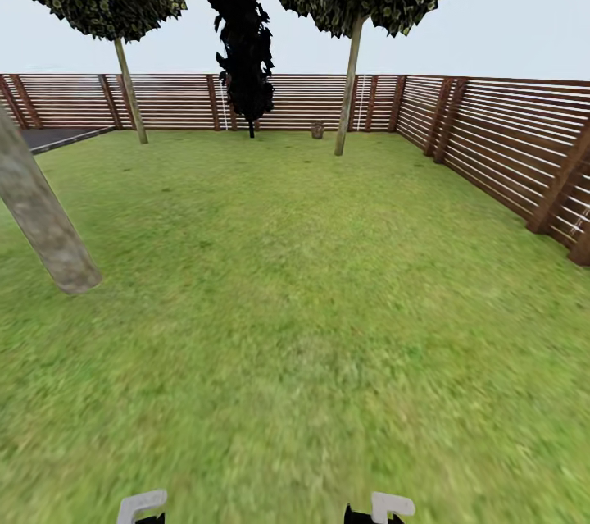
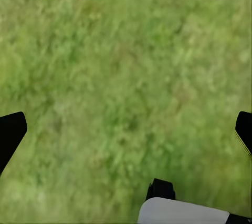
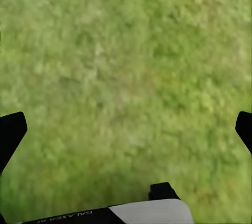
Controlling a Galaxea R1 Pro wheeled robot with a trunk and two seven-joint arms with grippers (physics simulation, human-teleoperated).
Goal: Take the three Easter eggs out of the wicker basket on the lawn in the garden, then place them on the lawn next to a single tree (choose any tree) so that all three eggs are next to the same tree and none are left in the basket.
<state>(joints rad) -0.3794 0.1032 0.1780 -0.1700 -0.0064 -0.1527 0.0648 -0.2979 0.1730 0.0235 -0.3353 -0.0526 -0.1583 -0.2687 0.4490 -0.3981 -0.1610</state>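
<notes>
Small white lettering runs along the dark band of the robot's body [image 3: 79, 216] just below the right gripper's fingers; it seems to begin "GALAXEA" but is too blurred to read surely.

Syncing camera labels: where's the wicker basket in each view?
Head view: basket, a tiny brown shape far off by the fence, just left of the pale tree trunk.
Left wrist view: not in it, just grass.
Right wrist view: not in it, just grass.
Shared landmark: the lawn.

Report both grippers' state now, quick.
Left gripper: jaws spread wide, open, holding nothing, lawn beneath.
Right gripper: jaws spread wide, open, holding nothing, grass beneath.
</notes>
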